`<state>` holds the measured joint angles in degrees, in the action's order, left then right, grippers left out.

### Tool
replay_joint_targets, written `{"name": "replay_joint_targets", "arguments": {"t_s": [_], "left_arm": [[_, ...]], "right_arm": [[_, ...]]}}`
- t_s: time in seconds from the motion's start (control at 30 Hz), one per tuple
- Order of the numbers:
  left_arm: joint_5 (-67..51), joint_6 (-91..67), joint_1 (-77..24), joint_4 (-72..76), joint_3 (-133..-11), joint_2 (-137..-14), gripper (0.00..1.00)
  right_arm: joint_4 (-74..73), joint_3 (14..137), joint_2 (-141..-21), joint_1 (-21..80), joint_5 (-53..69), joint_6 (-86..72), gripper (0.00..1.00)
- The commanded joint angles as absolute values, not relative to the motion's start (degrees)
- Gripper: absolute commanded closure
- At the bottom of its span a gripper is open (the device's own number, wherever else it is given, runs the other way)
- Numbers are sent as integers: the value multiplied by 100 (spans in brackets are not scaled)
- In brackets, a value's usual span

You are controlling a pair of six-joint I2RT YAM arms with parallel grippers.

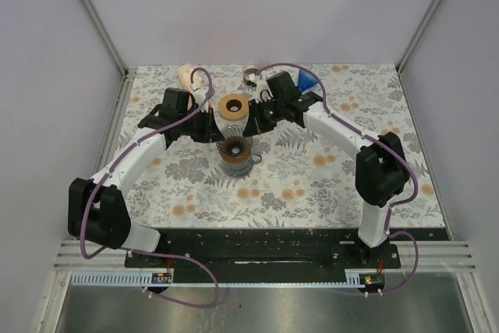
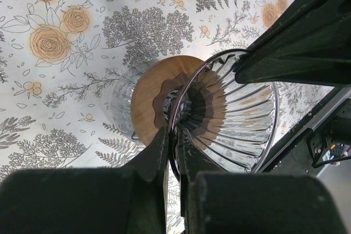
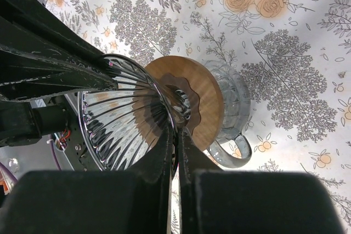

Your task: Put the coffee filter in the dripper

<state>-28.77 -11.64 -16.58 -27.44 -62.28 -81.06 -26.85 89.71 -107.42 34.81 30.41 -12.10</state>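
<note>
Dripper [image 2: 241, 130]: ribbed clear glass cone on a round wooden collar [image 2: 143, 102], with a ribbed glass base [image 3: 233, 94] that carries a loop handle [image 3: 237, 147]. It sits at mid-table toward the far side, between the two grippers, over the floral tablecloth [image 1: 312, 181]. Left gripper [image 2: 174, 138]: jaws drawn nearly together, one finger inside the cone and one outside, pinching the thin glass rim. Right gripper [image 3: 175, 132]: jaws likewise almost closed, pinching the same rim at another spot. Each wrist view shows the other arm's dark finger meeting the rim further round. Both pinch points appear to be on the far part of the rim. Coffee filter: cannot be picked out with certainty. The candidate is a pale cream piece [image 1: 187, 76] lying at the far left of the cloth, just beyond the left arm and well apart from the dripper. Other items in the top view are a tan ring with a dark centre [image 1: 234, 106] between the two gripper bodies, a small shiny item [image 1: 249, 76] at far centre, and a blue cone-shaped item [image 1: 309, 81] just right of it.
</note>
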Motion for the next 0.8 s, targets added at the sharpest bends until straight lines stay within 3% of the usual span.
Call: {"name": "replay_joint_targets", "arguments": {"t_s": [0.0,0.77], "left_arm": [[-2751,-334,-1758,-3664,-6161,-8727,100],[-2346,202,-1670,-3541,-5782,-9421,100]], "right_arm": [[-3295,9113,-11162,3551,2479,-958,100],[-3164,8568,-11241,3577,2083,-914,100]]}}
